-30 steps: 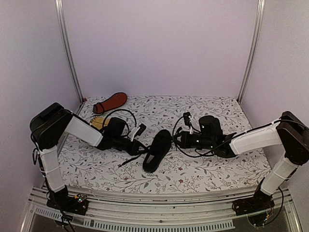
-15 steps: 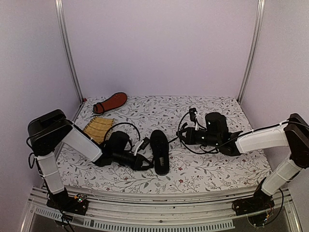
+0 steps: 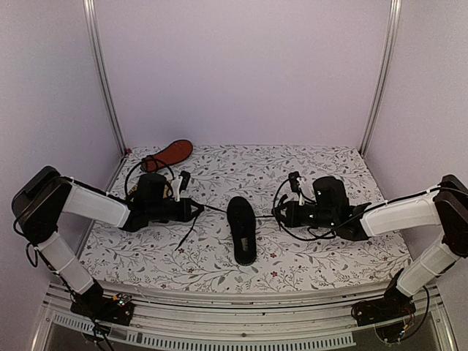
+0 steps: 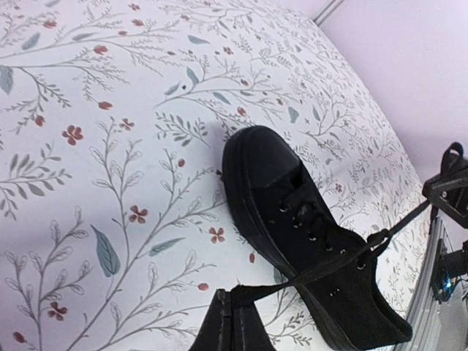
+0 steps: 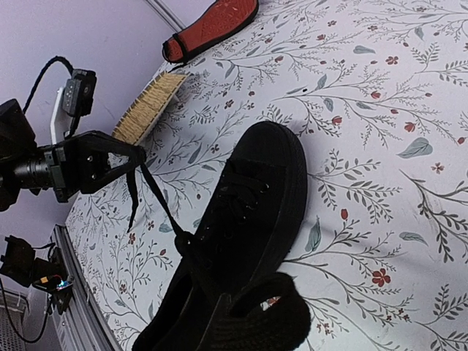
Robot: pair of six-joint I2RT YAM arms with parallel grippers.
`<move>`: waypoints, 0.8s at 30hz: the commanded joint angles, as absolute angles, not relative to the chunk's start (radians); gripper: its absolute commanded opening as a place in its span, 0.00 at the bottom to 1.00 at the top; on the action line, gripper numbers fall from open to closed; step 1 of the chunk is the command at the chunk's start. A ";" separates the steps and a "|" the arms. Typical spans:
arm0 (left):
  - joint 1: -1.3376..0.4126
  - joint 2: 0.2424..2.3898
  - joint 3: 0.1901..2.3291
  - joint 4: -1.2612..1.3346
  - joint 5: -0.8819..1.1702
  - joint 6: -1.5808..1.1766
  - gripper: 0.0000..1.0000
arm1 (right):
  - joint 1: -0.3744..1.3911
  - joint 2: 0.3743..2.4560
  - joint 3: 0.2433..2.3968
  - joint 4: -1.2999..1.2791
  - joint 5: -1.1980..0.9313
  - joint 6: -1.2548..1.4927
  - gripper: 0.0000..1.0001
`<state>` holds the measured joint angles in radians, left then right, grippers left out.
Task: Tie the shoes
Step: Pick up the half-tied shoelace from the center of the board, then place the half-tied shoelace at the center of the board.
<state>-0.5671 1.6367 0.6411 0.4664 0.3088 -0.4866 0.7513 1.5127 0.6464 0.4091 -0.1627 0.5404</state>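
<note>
One black shoe (image 3: pixel 242 228) lies mid-table, toe pointing away (image 4: pixel 292 219) (image 5: pixel 248 212). Its thin black lace (image 3: pixel 216 210) runs taut to both sides from a knot (image 5: pixel 182 242) over the eyelets. My left gripper (image 3: pixel 195 208) (image 4: pixel 232 298) is shut on the left lace end, left of the shoe. To the shoe's right, my right gripper (image 3: pixel 278 214) (image 5: pixel 224 301) is shut on the other lace end, which loops close by its fingertips. The second shoe (image 3: pixel 167 155) (image 5: pixel 213 26) lies at the back left with its reddish-orange sole showing.
A yellow slatted mat (image 5: pixel 150 107) lies at the back left, near the second shoe and behind my left arm. Lilac walls close the table (image 3: pixel 329 259) on three sides, with metal posts (image 3: pixel 102 73) at the back corners.
My left gripper closed on the lace and drew back left, away from the shoe, pulling the lace taut. The shoe swung from tilted to straight. The right gripper shifted slightly right.
</note>
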 commanded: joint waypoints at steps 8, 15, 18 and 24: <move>-0.528 1.704 0.829 0.366 0.372 -0.422 0.00 | 0.899 1.537 0.734 0.396 -0.234 0.361 0.02; -0.529 1.750 0.916 0.321 0.439 -0.386 0.00 | 1.064 1.784 1.008 0.355 -0.251 0.309 0.04; -0.529 1.765 0.942 0.311 0.459 -0.373 0.00 | 1.106 1.904 1.135 0.322 -0.249 0.287 0.12; -0.529 1.781 0.982 0.304 0.487 -0.349 0.00 | 1.151 1.940 1.288 0.156 -0.178 0.162 0.59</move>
<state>-0.5381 1.7660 0.9447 0.3195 0.4492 -0.3862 1.1324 1.9568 1.2201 0.2691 -0.2287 0.2672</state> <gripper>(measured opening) 0.004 0.527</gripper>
